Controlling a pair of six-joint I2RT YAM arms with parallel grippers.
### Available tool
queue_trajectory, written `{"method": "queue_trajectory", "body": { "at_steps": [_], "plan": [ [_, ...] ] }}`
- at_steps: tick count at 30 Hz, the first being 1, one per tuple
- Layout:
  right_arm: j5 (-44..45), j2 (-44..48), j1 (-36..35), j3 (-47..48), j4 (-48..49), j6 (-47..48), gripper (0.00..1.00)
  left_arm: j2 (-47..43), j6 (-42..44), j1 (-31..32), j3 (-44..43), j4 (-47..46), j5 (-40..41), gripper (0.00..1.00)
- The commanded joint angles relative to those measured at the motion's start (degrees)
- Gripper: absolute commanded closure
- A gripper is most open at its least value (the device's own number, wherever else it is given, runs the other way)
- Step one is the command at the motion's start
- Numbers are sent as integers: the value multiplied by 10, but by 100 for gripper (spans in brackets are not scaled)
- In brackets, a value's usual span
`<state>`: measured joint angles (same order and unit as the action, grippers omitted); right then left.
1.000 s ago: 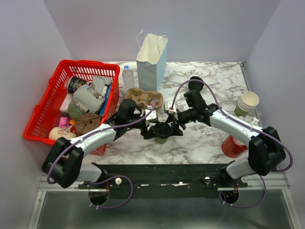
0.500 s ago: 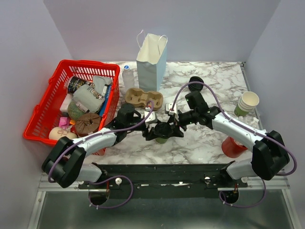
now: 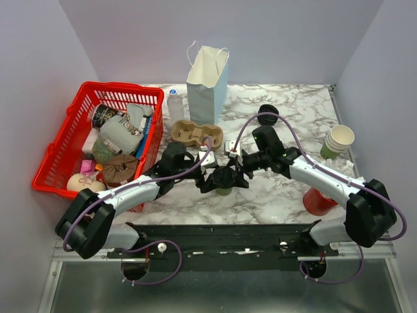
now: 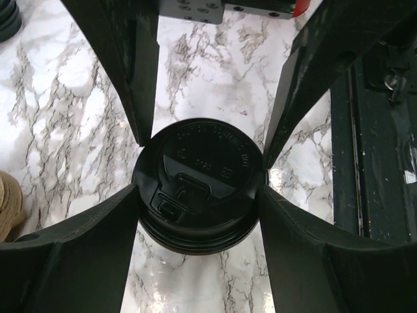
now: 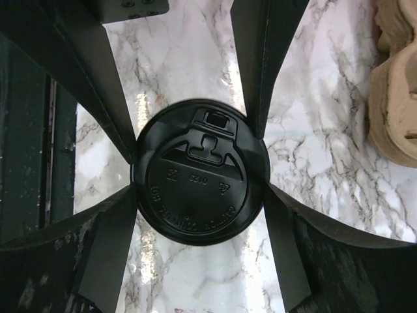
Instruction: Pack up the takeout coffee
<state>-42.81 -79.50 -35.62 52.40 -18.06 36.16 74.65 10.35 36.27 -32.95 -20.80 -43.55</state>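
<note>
Left wrist view puts the takeout coffee (image 4: 199, 186) dead centre, seen from straight above. My left jaws come in from the bottom of that picture, one finger (image 4: 78, 248) on each side of the cup, both tucked in under the lid's rim and touching it. They stand wide, still opening. The two fingers reaching down from the top of that picture belong to the right jaws, and their tips meet the rim of the lid (image 4: 202, 156) on either side.

On the right wrist camera it is the mirror of this: my own two fingers (image 5: 98, 254) lie against the lid's lower edge left and right. They are spread wide too, but I cannot tell whether they press on it or only rest beside it.

From the top camera the coffee stands upright on the marble worktop (image 3: 260, 202), about mid-way across, between the two arms and just in front of the brown pulp cup carrier (image 3: 195, 134).

The lid is round, black and glossy, with a raised sip opening at one edge and embossed lettering round the rim. A sliver of olive-green cup shows beneath it from above.
</note>
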Motion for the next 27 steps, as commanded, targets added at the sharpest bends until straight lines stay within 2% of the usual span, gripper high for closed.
{"method": "queue_trajectory", "body": {
  "at_steps": [1,20,27],
  "plan": [
    [-2,-3,-16,-3,68,-4,15,17,3,17,1,112,36,1],
    [-11,-32,-10,33,-5,23,12,-6,69,-8,-64,207,3,1],
    [-17,-53,-3,51,-39,54,16,-12,82,-24,-99,250,-16,1]
  ]
}}
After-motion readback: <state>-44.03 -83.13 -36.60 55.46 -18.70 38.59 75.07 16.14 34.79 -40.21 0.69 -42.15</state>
